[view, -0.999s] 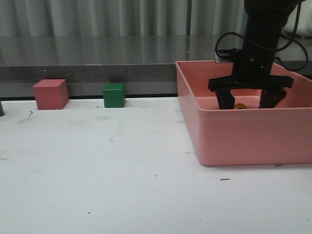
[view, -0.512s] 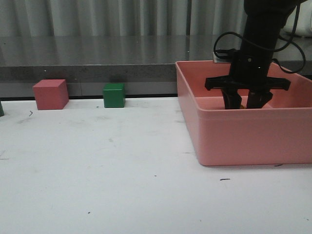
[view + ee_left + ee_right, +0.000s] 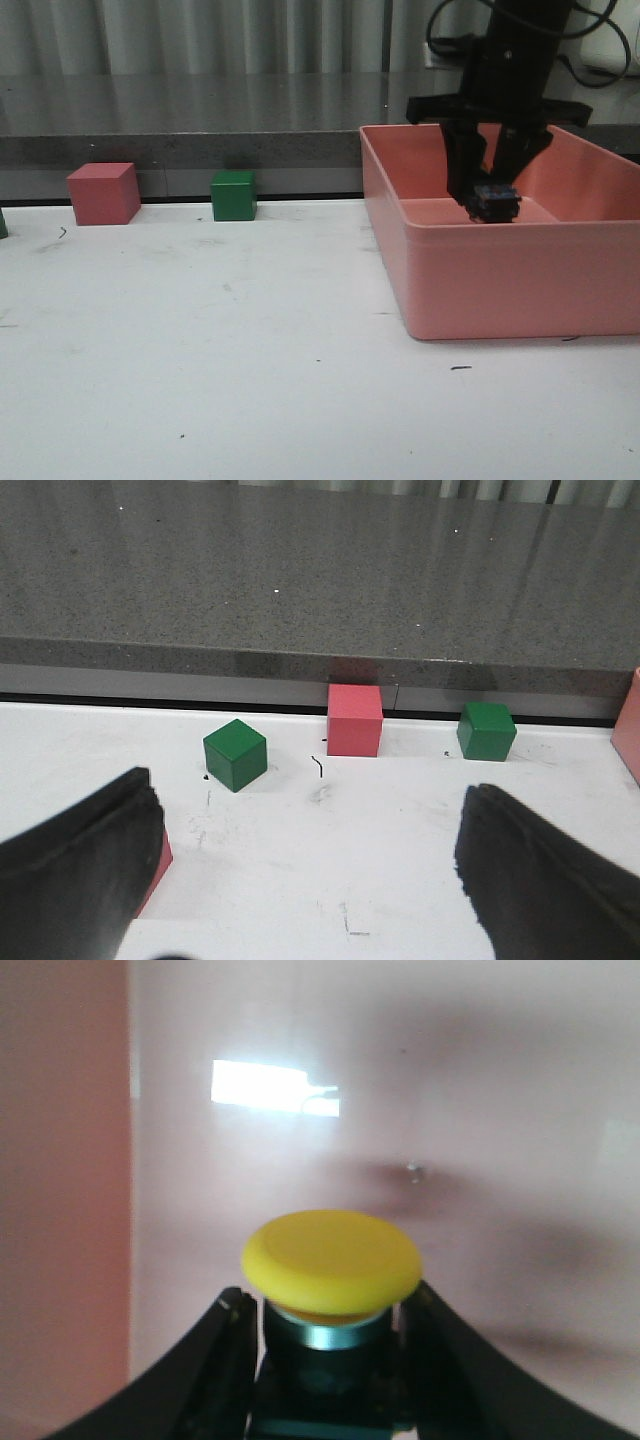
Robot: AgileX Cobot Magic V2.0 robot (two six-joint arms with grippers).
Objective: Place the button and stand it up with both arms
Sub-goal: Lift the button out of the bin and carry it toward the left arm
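Gripping the button (image 3: 331, 1265), the right gripper (image 3: 491, 196) is held above the bin (image 3: 480, 280) floor — pickup done. The left gripper (image 3: 310, 880) is spread open; placing and standing are left.

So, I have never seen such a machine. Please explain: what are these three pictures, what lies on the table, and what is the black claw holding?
This is a robot with two black arms, each ending in a two-fingered gripper. The front view looks forward over a white table. The other two pictures come from cameras on the wrists.

In the front view the right gripper hangs over a pink bin, shut on a small button. The right wrist view shows that button close up: a yellow cap on a dark base, between the two fingers.

The left wrist view shows the left gripper open and holding nothing. Beyond it stand two green cubes and a pink cube.
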